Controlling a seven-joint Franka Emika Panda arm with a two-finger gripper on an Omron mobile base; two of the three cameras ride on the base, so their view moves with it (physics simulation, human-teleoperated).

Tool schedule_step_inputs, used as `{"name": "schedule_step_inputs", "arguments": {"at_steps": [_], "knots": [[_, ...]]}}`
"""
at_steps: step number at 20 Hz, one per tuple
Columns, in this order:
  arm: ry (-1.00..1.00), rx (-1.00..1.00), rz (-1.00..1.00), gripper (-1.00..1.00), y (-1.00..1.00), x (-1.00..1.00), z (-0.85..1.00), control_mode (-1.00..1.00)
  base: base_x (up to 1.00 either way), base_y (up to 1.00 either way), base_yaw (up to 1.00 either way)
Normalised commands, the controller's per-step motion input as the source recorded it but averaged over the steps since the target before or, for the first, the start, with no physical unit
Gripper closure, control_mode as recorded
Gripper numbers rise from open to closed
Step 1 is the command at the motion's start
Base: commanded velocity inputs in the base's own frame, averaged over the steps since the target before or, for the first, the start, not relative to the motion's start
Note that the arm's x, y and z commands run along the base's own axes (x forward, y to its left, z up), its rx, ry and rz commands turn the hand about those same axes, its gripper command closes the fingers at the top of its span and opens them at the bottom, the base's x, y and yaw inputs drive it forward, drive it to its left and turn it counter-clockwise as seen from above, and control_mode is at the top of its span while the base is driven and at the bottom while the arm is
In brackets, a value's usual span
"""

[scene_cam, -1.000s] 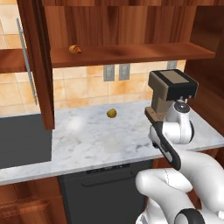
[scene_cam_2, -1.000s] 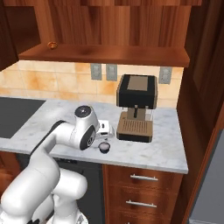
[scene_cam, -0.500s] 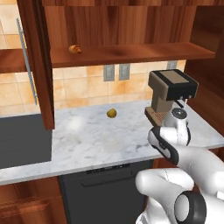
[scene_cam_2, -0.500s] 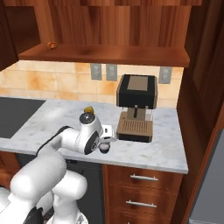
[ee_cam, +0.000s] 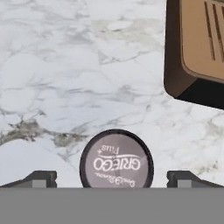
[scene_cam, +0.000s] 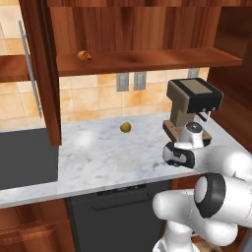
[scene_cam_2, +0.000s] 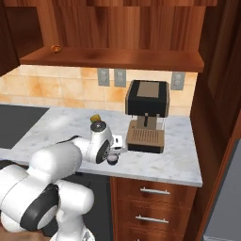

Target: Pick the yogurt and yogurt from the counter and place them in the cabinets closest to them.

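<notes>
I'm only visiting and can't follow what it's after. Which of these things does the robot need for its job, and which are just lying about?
Part of the job:
- yogurt cup, between the open gripper fingers
- marble counter
- wall cabinet shelf

Just lying about:
- coffee machine
- yellow-brown ball on the counter
- small brown pastry on the shelf
- wall sockets

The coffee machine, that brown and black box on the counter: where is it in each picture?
Left base view: coffee machine at right of centre, behind the robot's arm.
Right base view: at centre, under the wooden shelf.
Hand view: its brown base fills the top right corner.
Shared landmark: the marble counter.
</notes>
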Motion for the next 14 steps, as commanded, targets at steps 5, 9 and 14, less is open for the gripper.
{"name": "schedule_step_inputs", "arguments": {"at_steps": [5,9,14], "knots": [[0.09,0.02,0.0,-1.0,-0.16,0.18,-0.33,-1.0,0.0,0.0,0.0],[0.09,0.05,0.0,-1.0,-0.17,0.16,-0.33,-1.0,0.0,0.0,0.0],[0.06,0.03,0.0,-1.0,-0.08,0.1,-0.29,-1.0,0.0,0.0,0.0]]}}
